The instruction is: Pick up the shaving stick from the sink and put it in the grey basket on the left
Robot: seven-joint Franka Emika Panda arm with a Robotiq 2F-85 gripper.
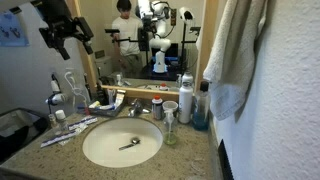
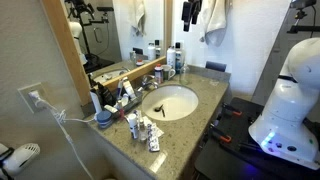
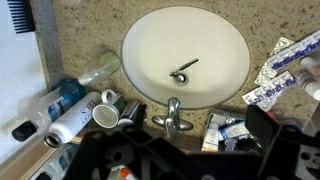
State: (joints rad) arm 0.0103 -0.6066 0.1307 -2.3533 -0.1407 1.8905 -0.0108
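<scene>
The shaving stick [image 1: 129,145] is a small grey-silver razor lying in the oval white sink [image 1: 95,150] near the drain. It shows in both exterior views [image 2: 160,109] and in the wrist view [image 3: 183,71], with the basin [image 3: 150,40] around it. My gripper [image 1: 67,42] hangs high above the counter's left end, far from the razor, with its fingers spread and empty. In the wrist view its dark fingers [image 3: 175,145] fill the bottom edge. A dark basket-like container [image 1: 15,125] sits left of the counter; a separate slatted black thing by the right wall shows in the wrist view.
The faucet [image 3: 172,115] stands at the basin's back edge. Bottles and cups [image 1: 185,100] crowd the right side, and tubes, sticks and blister packs [image 3: 285,65] lie on the left counter [image 2: 205,95]. A towel [image 1: 235,50] hangs on the right wall.
</scene>
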